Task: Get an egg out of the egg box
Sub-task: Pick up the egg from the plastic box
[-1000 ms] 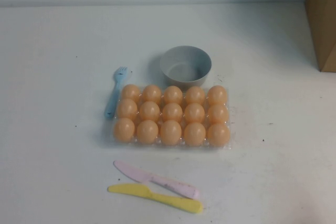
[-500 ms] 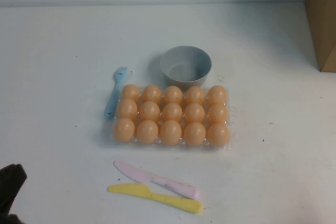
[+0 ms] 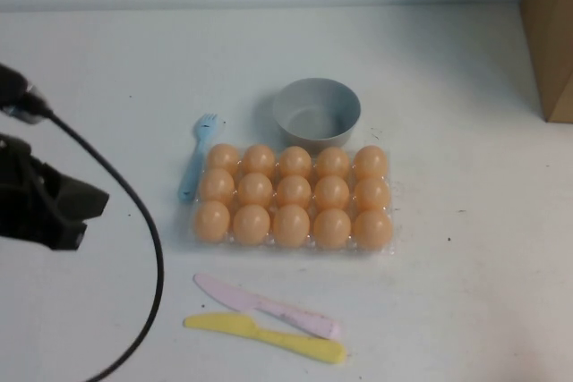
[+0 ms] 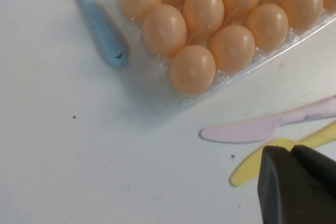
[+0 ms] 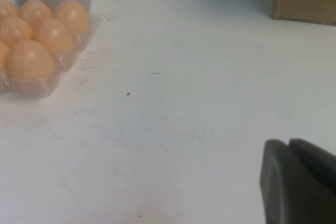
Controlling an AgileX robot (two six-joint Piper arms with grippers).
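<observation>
High view: flat clear plastic egg box (image 3: 387, 187) sits mid-table, all 15 cups full of glossy peach-orange eggs, so nothing's out yet. Round grey bowl (image 3: 317, 113) touches its far edge, light blue plastic fork (image 3: 197, 157) lies just beside its left side, and on the near side are a pink plastic knife (image 3: 265, 305) w/ a yellow plastic knife (image 3: 264, 336) just nearer. Brown cardboard box (image 3: 548, 33) far right. Left gripper (image 3: 55, 207) hangs at the left edge, well apart from the egg box, cable looping down; can't tell how its fingers stand. Right gripper isn't in this view at all.

Left wrist view: looks down on the near-left corner of the egg box; the corner egg (image 4: 192, 69) is the closest one. Fork handle and both knives show too. Only a dark bit of the gripper shows, fingers unreadable.

Right wrist view: the one look at the right gripper (image 5: 299, 182), a dark edge low over bare table right of the egg box, fingers again can't tell. Bowl and cardboard box show beyond.

Step, I reckon: approach only. Next calls for the left arm to swing right over an egg on the near-left, open wide, descend.
</observation>
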